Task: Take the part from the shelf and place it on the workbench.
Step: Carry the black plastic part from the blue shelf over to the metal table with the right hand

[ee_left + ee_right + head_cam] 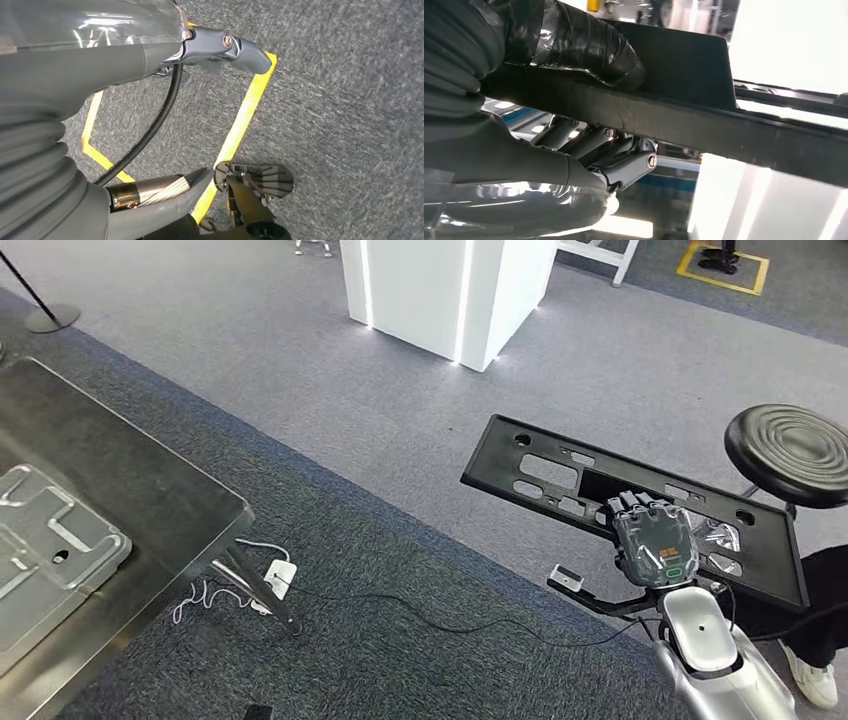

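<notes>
The part is a long flat black plastic panel (545,465) with several cutouts, carried level above the grey carpet at the right of the head view. My right hand (655,538) grips it near its right half, fingers over the near edge. In the right wrist view the thumb (574,42) presses on one face of the black panel (704,125) and the fingers (624,162) curl under it. The workbench (120,475), a dark glossy table, stands at the left. My left hand (220,45) hangs over the floor, holding nothing; its finger spread is not clear.
A grey moulded tray (45,540) lies on the workbench. Under its corner, a white power strip (278,575) and cables run across the carpet. A black round stool (790,452) stands at the right, a white pillar (440,290) beyond. A person's shoe (815,675) is at the lower right.
</notes>
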Controlling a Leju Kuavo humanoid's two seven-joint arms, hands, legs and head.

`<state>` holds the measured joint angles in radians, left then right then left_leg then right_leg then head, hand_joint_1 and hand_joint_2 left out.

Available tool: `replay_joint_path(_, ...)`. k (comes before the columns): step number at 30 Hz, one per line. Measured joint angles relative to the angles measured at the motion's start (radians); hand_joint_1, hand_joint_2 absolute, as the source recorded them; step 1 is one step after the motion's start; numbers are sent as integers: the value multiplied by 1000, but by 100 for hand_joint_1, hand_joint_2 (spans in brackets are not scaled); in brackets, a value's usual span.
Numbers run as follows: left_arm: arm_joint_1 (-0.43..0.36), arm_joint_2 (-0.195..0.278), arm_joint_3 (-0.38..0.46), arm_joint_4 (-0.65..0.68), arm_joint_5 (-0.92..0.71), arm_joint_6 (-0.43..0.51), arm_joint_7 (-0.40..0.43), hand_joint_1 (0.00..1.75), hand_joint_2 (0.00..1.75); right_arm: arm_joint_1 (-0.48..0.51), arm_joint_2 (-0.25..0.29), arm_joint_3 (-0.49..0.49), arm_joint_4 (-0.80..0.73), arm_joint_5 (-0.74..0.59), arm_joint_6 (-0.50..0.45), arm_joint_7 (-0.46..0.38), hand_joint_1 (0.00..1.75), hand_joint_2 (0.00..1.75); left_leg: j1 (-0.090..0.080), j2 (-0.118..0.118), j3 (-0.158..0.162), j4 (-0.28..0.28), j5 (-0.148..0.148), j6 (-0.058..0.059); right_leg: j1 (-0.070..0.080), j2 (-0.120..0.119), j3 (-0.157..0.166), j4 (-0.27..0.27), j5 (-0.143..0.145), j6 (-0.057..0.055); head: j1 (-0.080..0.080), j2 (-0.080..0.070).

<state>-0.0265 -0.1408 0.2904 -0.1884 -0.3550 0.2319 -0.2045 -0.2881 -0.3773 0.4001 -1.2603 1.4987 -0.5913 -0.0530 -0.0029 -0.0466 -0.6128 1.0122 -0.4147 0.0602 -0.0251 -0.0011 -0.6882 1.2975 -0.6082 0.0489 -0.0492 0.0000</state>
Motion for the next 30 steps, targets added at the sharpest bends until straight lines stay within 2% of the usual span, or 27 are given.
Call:
replay_joint_path(1, 0, 0, 1, 0, 0, 0, 0, 0, 175, 1, 1, 2, 2, 0, 0, 0, 175, 175, 0, -14, 1, 3, -2, -1, 0, 2, -1, -17, 27, -1, 0, 0)
replay_joint_path(2, 1, 0, 2, 0, 0, 0, 0, 0, 175, 1, 1, 4, 4, 0, 0, 0, 175, 175, 0, -29, 1, 8, -4, -2, -1, 8, 17, -71, 68, -2, 0, 0)
replay_joint_path(3, 2, 0, 3, 0, 0, 0, 0, 0, 175, 1, 2, 4, 4, 0, 0, 0, 175, 175, 1, -42, 1, 12, -6, -5, -4, 29, 44, -139, 105, -4, 0, 0)
replay_joint_path(4, 1, 0, 4, 0, 0, 0, 0, 0, 175, 1, 2, 4, 5, 0, 0, 0, 175, 175, 1, -56, -2, 18, -9, -8, -7, 55, 69, -202, 130, -5, 0, 0)
replay_joint_path(5, 1, 0, 4, 0, 0, 0, 0, 0, 175, 1, 2, 5, 6, 0, -1, 0, 175, 175, 2, -68, -7, 21, -10, -14, -8, 77, 86, -242, 142, -7, 0, 0)
replay_joint_path(6, 1, -1, 4, 0, 0, 0, -1, 0, 175, 1, 2, 5, 7, 0, -1, 0, 175, 175, 4, -81, -12, 23, -9, -20, -7, 90, 93, -259, 140, -9, 0, 0)
replay_joint_path(7, 2, -1, 5, 0, 0, 0, -1, 0, 175, 1, 3, 6, 7, 0, -1, 0, 175, 175, 5, -94, -16, 22, -7, -27, -5, 87, 96, -263, 139, -12, 0, 0)
replay_joint_path(8, 4, -1, 5, 0, 0, 0, -2, 0, 175, 1, 4, 7, 7, 0, -1, 1, 175, 175, 7, -104, -18, 20, -6, -34, -6, 73, 98, -265, 140, -17, 0, 0)
replay_joint_path(9, 7, 0, 5, 0, 0, 0, -2, 0, 175, -1, 5, 8, 7, 0, -1, 1, 175, 175, 6, -95, -21, 25, -9, -39, -7, 61, 102, -270, 142, -23, 0, 0)
replay_joint_path(11, 7, 0, 6, 0, 0, 1, -2, 0, 175, -2, 8, 9, 7, 0, 0, 2, 175, 175, 3, -36, -49, 81, -44, -47, -10, 32, 112, -282, 145, -36, -4, 0)
replay_joint_path(12, 5, 0, 6, 0, 0, 1, -2, 0, 175, -2, 9, 9, 7, 0, 0, 3, 175, 175, 3, 1, -77, 139, -74, -50, -7, 16, 116, -284, 144, -41, -5, 0)
replay_joint_path(13, 3, 0, 6, 0, 0, 1, -3, 0, 175, -1, 9, 9, 8, 0, 0, 3, 175, 175, 5, 22, -111, 206, -105, -53, -5, 0, 117, -285, 143, -44, -6, 0)
replay_joint_path(14, 2, 0, 6, 0, 0, 1, -3, 0, 175, -1, 9, 9, 8, 0, 0, 3, 175, 175, 8, 31, -142, 264, -126, -57, -3, -15, 118, -284, 141, -45, -6, 0)
replay_joint_path(15, 2, 0, 6, 0, 0, 1, -3, 0, 175, 0, 10, 10, 8, 0, -1, 3, 175, 175, 11, 36, -158, 295, -130, -60, -3, -31, 119, -283, 138, -45, -6, 0)
replay_joint_path(16, 4, 0, 6, 0, 0, 1, -2, 0, 175, 1, 10, 10, 9, 0, -1, 3, 175, 175, 13, 39, -154, 286, -114, -62, -3, -45, 121, -282, 135, -43, -6, 0)
replay_joint_path(17, 5, 0, 6, 0, 0, 1, -2, 0, 175, 2, 10, 11, 9, 0, -1, 3, 175, 175, 14, 46, -129, 238, -83, -64, -4, -58, 124, -280, 131, -41, -6, 0)
replay_joint_path(19, 6, 0, 6, 0, -1, 3, 0, 0, 175, 3, 10, 11, 10, 0, -1, 4, 175, 175, 11, 80, -54, 98, -28, -60, -2, -83, 131, -275, 120, -32, -6, 0)
replay_joint_path(20, 5, 0, 6, 0, -1, 3, 0, 0, 175, 3, 10, 11, 10, 0, -1, 4, 175, 175, 8, 92, -29, 52, -15, -54, 1, -94, 134, -274, 116, -26, -6, 0)
replay_joint_path(21, 4, 0, 6, 0, -1, 4, 1, 0, 175, 2, 10, 11, 10, 0, -1, 5, 175, 175, 4, 99, -18, 30, -13, -48, 3, -103, 137, -274, 113, -20, -5, 0)
replay_joint_path(23, 5, 0, 6, 0, -1, 4, 2, 0, 175, 2, 11, 11, 10, 0, -1, 5, 175, 175, 0, 82, -18, 27, -15, -35, 5, -119, 144, -277, 110, -9, -5, 0)
replay_joint_path(24, 7, 0, 7, 0, 0, 5, 3, 0, 175, 1, 11, 11, 9, 0, -1, 5, 175, 175, 1, 72, -14, 22, -13, -29, 2, -116, 148, -276, 106, -3, -4, 0)
replay_joint_path(26, 7, 0, 9, 0, 0, 5, 3, 0, 175, -1, 12, 11, 7, -1, 0, 5, 175, 175, 6, 52, -5, 11, -9, -16, -3, -72, 132, -232, 76, 4, -3, 0)
replay_joint_path(28, 2, -1, 10, 0, -1, 2, 2, 0, 175, -2, 9, 11, 8, 0, 2, 3, 175, 175, 7, 33, -2, 8, -8, -8, -4, -16, 68, -111, 20, 5, -2, 0)
replay_joint_path(29, 0, -2, 10, 0, -1, 0, 1, 0, 175, -2, 8, 12, 9, 0, 4, 0, 175, 175, 6, 21, -2, 8, -8, -5, -4, -5, 29, -44, -2, 6, -1, 0)
replay_joint_path(30, -1, -3, 10, 0, -2, 0, 1, 0, 175, -3, 7, 14, 11, 1, 8, -3, 175, 175, 6, 7, -1, 8, -9, -4, -3, -1, 0, 0, -7, 6, -1, 0)
